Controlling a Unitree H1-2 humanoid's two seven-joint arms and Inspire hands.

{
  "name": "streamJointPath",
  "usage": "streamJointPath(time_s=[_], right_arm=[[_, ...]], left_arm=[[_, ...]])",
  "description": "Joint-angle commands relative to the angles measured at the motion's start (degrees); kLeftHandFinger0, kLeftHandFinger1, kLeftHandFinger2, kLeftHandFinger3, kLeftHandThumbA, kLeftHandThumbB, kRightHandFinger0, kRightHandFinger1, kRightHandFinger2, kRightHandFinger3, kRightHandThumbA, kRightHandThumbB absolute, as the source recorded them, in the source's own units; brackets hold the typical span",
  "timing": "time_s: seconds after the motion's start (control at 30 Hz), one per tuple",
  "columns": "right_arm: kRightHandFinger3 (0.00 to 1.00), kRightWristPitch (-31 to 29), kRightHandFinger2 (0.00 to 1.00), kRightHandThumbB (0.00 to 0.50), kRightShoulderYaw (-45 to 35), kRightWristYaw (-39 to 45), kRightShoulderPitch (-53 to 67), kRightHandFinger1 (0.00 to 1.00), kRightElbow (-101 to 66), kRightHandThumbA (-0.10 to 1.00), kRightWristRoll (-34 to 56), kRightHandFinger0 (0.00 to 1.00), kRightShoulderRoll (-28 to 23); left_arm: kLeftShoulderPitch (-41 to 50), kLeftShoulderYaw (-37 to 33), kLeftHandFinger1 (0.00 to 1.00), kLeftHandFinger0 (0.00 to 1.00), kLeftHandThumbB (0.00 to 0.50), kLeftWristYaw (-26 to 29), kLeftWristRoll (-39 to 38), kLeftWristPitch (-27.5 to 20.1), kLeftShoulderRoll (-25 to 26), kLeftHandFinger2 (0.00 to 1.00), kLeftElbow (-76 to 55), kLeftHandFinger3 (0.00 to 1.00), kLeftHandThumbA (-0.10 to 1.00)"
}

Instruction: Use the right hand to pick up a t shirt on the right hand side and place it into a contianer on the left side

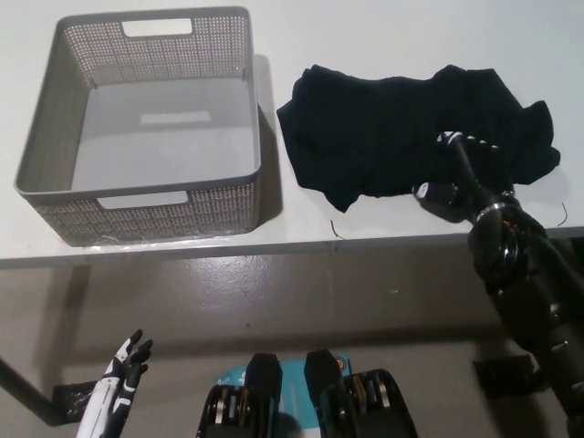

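The white left hand hangs low at 7 o'clock, fingers spread, holding nothing. At 2 o'clock the black right hand curls onto the near edge of the crumpled black cloth t-shirt; whether it grips is unclear. The shirt lies on the smooth white table, just right of the empty grey perforated rectangular plastic basket at 10 o'clock.
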Motion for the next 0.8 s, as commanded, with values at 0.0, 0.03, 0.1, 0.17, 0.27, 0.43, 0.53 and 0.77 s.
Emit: streamJointPath(time_s=[0.0, 0.03, 0.1, 0.17, 0.27, 0.43, 0.53, 0.77], right_arm=[[0.68, -7.62, 0.59, 0.148, -7.01, -11.44, -1.43, 0.21, 1.58, -0.1, 8.28, 0.0, 1.62], [0.68, -7.83, 0.6, 0.132, -7.95, -11.6, -1.42, 0.24, 1.95, -0.1, 8.75, 0.0, 1.79], [0.66, -8.04, 0.59, 0.136, -9.21, -12.79, -1.22, 0.26, 2.36, -0.1, 9.03, 0.0, 2.07], [0.62, -9.8, 0.58, 0.128, -10.63, -14.49, -1.15, 0.27, 3.67, -0.1, 9.69, 0.0, 1.93], [0.62, -11.49, 0.6, 0.128, -11.78, -14.97, -1.11, 0.29, 4.76, -0.1, 10.72, 0.0, 1.55], [0.57, -12.38, 0.58, 0.133, -15.2, -16.24, -2.4, 0.25, 4.03, -0.1, 14.65, 0.0, 1.97], [0.49, -12.67, 0.51, 0.144, -20.59, -16.99, -4.47, 0.14, 2.07, -0.1, 20.46, 0.0, 3.78], [0.46, -8.46, 0.45, 0.133, -31.82, -18.31, -10.87, 0.03, -4.7, -0.1, 30.58, 0.0, 8.43]], left_arm=[[-0.23, -0.29, 0.95, 0.97, 0.28, -0.78, -0.5, -0.2, 1.2, 0.93, -1.85, 1.0, 0.98], [-0.16, -0.26, 0.96, 0.98, 0.284, -0.83, -0.47, -0.11, 1.19, 0.94, -1.92, 1.0, 0.98], [-0.08, -0.29, 0.96, 0.98, 0.277, -0.92, -0.49, -0.2, 1.22, 0.94, -1.91, 1.0, 0.98], [-0.07, -0.25, 0.96, 0.98, 0.278, -0.62, -0.12, -0.04, 1.07, 0.94, -2.01, 1.0, 0.99], [-0.2, -0.33, 0.96, 0.99, 0.291, -0.86, -0.48, -0.19, 1.05, 0.94, -1.76, 1.0, 1.0], [0.21, -0.42, 0.96, 0.98, 0.288, -0.41, 0.33, 0.21, 0.88, 0.95, -2.38, 1.0, 1.0], [0.09, -0.36, 0.96, 0.98, 0.281, -0.53, -0.06, 0.32, 0.91, 0.95, -2.36, 1.0, 0.98], [0.27, -0.41, 0.96, 0.99, 0.277, -0.86, -0.52, -0.25, 1.05, 0.96, -1.8, 1.0, 0.96]])
